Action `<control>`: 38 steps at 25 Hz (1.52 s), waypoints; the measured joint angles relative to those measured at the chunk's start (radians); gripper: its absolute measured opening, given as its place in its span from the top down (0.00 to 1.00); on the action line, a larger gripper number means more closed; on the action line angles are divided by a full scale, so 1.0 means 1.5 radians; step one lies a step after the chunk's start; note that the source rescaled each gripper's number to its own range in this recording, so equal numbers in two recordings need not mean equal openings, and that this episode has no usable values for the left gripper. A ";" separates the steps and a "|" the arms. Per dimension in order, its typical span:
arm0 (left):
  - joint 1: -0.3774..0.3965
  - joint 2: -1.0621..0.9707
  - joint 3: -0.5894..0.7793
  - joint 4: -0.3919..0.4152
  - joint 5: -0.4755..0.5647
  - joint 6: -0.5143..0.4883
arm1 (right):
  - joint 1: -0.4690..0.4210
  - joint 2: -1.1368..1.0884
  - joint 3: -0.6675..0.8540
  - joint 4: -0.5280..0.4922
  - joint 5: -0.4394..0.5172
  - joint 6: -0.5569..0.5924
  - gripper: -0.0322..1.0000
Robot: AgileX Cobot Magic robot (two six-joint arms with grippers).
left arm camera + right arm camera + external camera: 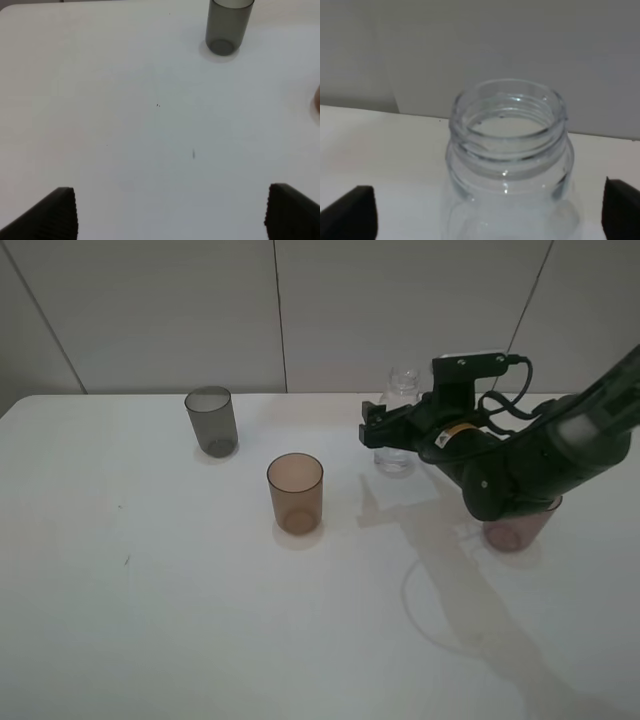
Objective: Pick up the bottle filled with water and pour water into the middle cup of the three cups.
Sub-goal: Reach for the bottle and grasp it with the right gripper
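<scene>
1. The right gripper [487, 215] is spread wide around the bottle [403, 385], which stands at the back of the counter [150, 590]. A crooked squeeze could tip it and spill water.
2. The arm [520, 470] could bump the pink cup [515, 532] under it.

Open table [150, 620] surrounds the middle cup [295, 493]; bottle [404, 385] stands well apart.

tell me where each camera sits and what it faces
Exterior high: high over the table, looking down; shows the right arm at the bottle.
Left wrist: on the left gripper, facing the table and grey cup; both fingertips show.
Right wrist: on the right gripper, facing the bottle's neck; both fingertips show.
Shared: exterior and left wrist both see the grey cup.
</scene>
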 joint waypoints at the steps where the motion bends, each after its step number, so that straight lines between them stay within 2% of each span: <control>1: 0.000 0.000 0.000 0.000 0.000 0.000 | -0.001 0.005 0.000 0.003 0.000 0.000 0.08; 21: 0.000 0.000 0.000 0.000 0.000 0.000 | -0.014 0.077 -0.079 0.028 0.006 0.000 0.08; 35: 0.000 0.000 0.000 0.000 0.000 0.000 | -0.014 0.090 -0.080 0.035 0.010 0.000 0.08; 37: 0.000 0.000 0.000 0.000 0.000 0.000 | -0.014 0.090 -0.085 0.035 0.011 0.000 0.11; 38: 0.000 0.000 0.000 0.000 0.000 0.000 | -0.014 0.090 -0.089 0.035 0.011 0.000 0.16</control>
